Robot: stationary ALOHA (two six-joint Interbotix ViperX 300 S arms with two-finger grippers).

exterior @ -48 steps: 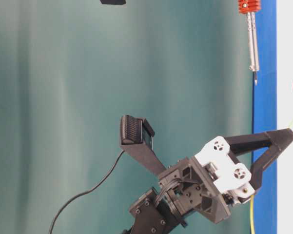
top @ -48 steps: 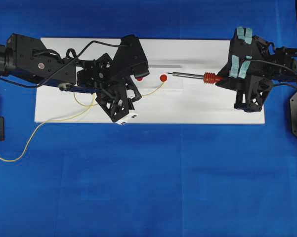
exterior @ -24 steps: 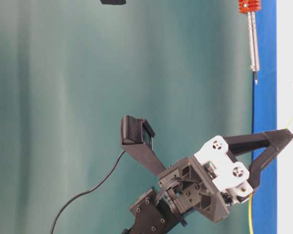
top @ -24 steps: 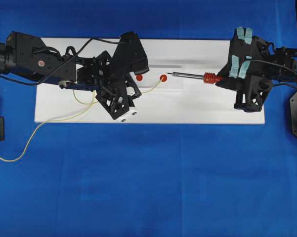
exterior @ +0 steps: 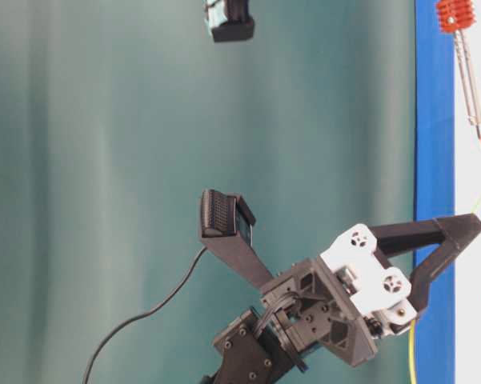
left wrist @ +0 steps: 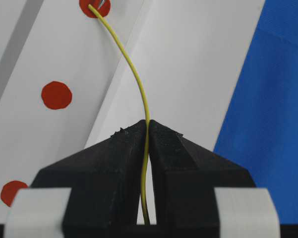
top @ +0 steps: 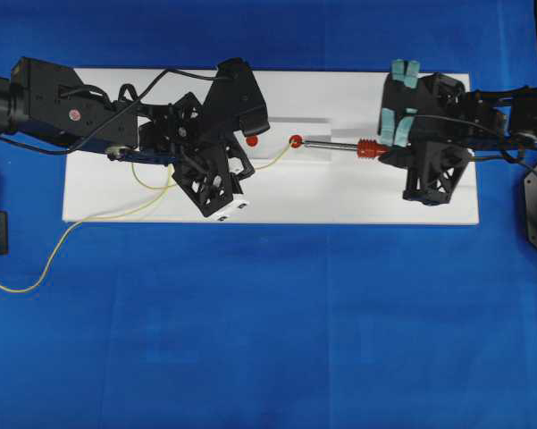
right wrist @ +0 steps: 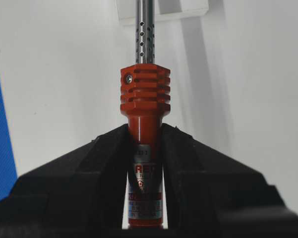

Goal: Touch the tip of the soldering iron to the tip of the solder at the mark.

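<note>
1. The slim soldering iron with its red-orange ribbed collar and perforated silver shaft (top: pixel 339 146) lay nearly level over the white rectangular board (top: pixel 357 197), its fine point at the red round mark (top: pixel 296 141) near the board's middle.
2. On the iron's handle, just under the collar, a label showed the letters "RED" in white on red; the smaller print below was too blurred to read.
3. The right black gripper (right wrist: pixel 145 144) was pinching that handle from both sides, fingers pressed against the red barrel just below the collar.
4. The long, thin yellow solder wire (left wrist: pixel 139 89) rose from between the left gripper's fingers and curved up to the same red mark, where its end met a small grey metal point at the dot's edge.
5. The left black gripper (left wrist: pixel 148 130) was pressed together on the wire, the strand running through the seam of its two fingers.
6. Two more red dots (left wrist: pixel 56 94) sat on the board beside the marked one, well apart from the wire's tip.
7. Behind the left gripper, the wire trailed off the board in loose curves across the blue cloth (top: pixel 268 322).
8. No container stood anywhere in sight.
</note>
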